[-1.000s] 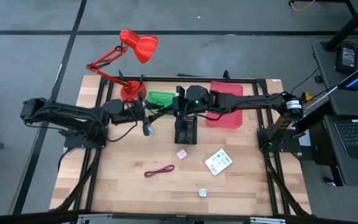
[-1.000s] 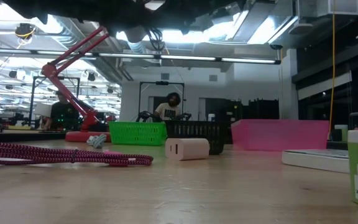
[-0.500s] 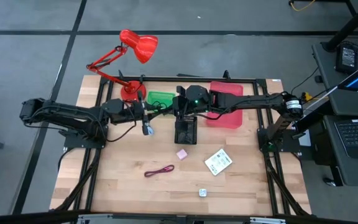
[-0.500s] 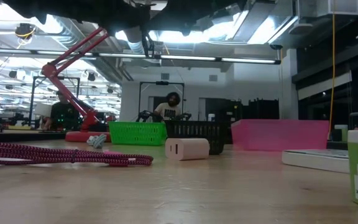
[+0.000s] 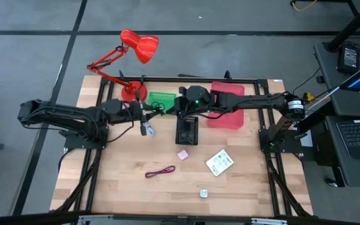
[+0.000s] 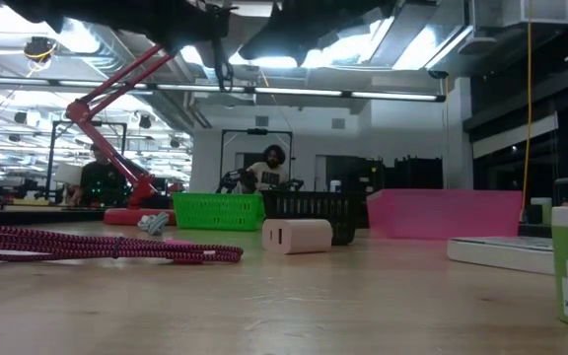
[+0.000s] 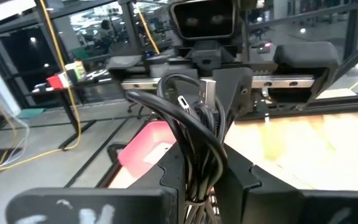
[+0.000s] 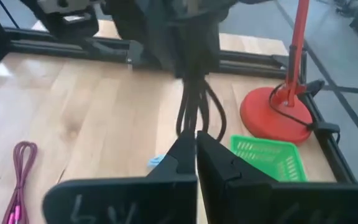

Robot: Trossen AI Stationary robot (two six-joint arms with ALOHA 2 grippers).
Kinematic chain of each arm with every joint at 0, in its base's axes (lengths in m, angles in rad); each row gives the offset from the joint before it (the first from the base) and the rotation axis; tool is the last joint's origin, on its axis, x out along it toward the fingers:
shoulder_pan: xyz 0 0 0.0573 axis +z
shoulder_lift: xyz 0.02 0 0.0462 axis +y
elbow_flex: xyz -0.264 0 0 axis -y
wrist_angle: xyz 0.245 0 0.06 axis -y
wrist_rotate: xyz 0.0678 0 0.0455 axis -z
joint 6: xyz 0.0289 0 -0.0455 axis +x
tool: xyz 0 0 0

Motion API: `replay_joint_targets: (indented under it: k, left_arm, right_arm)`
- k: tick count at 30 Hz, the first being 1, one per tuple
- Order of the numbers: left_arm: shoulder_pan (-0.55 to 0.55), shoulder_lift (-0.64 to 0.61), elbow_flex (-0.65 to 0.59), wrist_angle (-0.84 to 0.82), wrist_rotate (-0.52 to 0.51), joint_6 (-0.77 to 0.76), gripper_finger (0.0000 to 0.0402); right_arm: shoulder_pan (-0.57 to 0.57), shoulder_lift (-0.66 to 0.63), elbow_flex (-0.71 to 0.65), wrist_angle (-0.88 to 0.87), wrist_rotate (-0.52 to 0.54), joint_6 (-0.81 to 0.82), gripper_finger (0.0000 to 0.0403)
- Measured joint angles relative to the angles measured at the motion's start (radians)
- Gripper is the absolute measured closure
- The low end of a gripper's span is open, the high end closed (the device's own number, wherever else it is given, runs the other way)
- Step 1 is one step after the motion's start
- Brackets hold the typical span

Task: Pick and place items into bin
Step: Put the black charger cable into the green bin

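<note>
The black cord (image 7: pixel 194 143) hangs in mid-air above the back of the table (image 5: pixel 124 181), bundled in loops, just in front of the green bin (image 5: pixel 161 99). Both arms have it. The left pincer (image 7: pixel 207 179) is clenched on the lower part of the bundle, and the right pincer (image 8: pixel 196 152), facing it from the other side, is clenched on the same strands. It reads as a handover between the two arms.

To do it well, only one pincer should let go, and only once the other's grip is sure. The loops are slack and could slip out sideways. From the wrist views I cannot quite tell whether every strand sits between the left fingers, so a gentle pull apart would test that before release. Whichever arm keeps the cord should lift it clear of the bin rims, since trailing loops may snag on the green bin or the black bin (image 5: pixel 187 132) beside it.

The maroon cord (image 5: pixel 160 171), pink cube (image 5: pixel 182 154), white packet (image 5: pixel 219 162), tiny white cube (image 5: pixel 203 194) and blue-white piece (image 5: pixel 149 130) lie on the table, not yet binned.
</note>
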Motion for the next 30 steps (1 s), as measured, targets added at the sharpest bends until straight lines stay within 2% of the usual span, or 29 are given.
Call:
replay_joint_targets:
  k: [9,14,20,25,30]
  left_arm:
    - [0.000,-0.140,0.000,-0.156,-0.019,-0.007,0.0354]
    - [0.000,-0.177,0.000,-0.231,-0.025,-0.009,0.0354]
    - [0.000,-0.177,0.000,-0.275,-0.027,-0.012,0.0354]
    - [0.019,-0.141,0.000,-0.268,-0.028,-0.011,0.0354]
    - [0.081,-0.082,0.000,-0.269,-0.052,-0.032,0.0354]
  right_arm:
    - [0.000,-0.083,-0.030,-0.054,0.002,-0.001,0.0403]
    - [-0.002,-0.158,-0.217,0.138,0.059,0.025,0.0402]
    - [-0.003,-0.324,-0.470,0.362,0.109,0.076,0.0402]
    - [0.002,-0.432,-0.613,0.412,0.108,0.152,0.0402]
    - [0.002,-0.462,-0.717,0.457,0.107,0.207,0.0402]
